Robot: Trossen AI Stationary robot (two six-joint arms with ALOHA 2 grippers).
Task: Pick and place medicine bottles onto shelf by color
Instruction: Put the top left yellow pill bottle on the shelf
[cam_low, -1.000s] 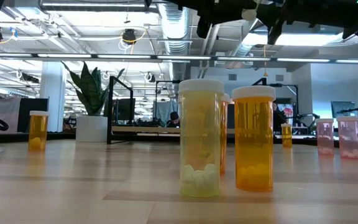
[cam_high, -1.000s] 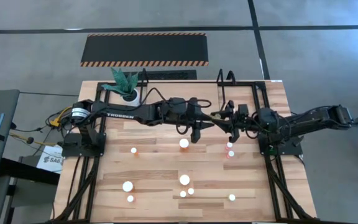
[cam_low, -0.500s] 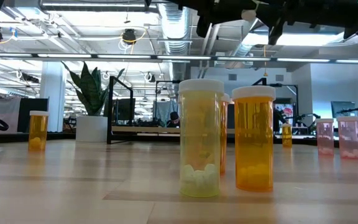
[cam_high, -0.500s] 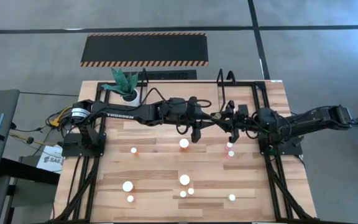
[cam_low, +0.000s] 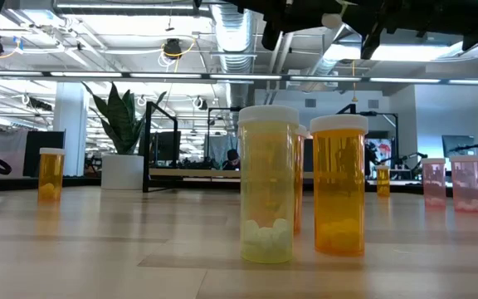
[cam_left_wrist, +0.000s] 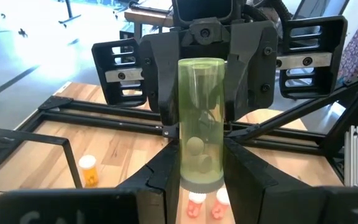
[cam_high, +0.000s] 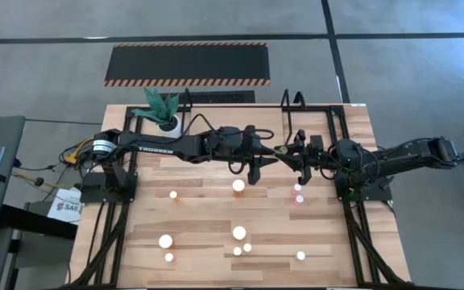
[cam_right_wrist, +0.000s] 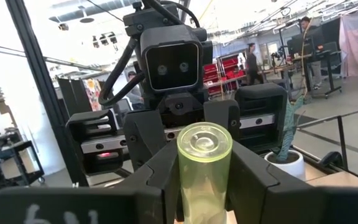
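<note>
A yellow-green medicine bottle hangs in the air over the middle of the table, upright with its cap down between my two grippers. My left gripper and my right gripper face each other there, both shut on it. The bottle's clear base faces the right wrist camera. Several other bottles stand on their bases on the table: a pink pair, an orange one, a large one and a group near the front. The shelf stands at the far side with black hoop uprights. My left gripper pinches the bottle's cap end between its two fingers, coming level from the table's left, fingers across the bottle. The bottle is lifted clear and is upright, cap down. My right gripper pinches the bottle's base end between its two fingers, coming level from the table's right, fingers across the bottle.
A green plant in a white pot stands at the far left by the shelf. A black hazard-striped mat lies on the floor beyond the table. Black frame rails run along the left and right sides of the table.
</note>
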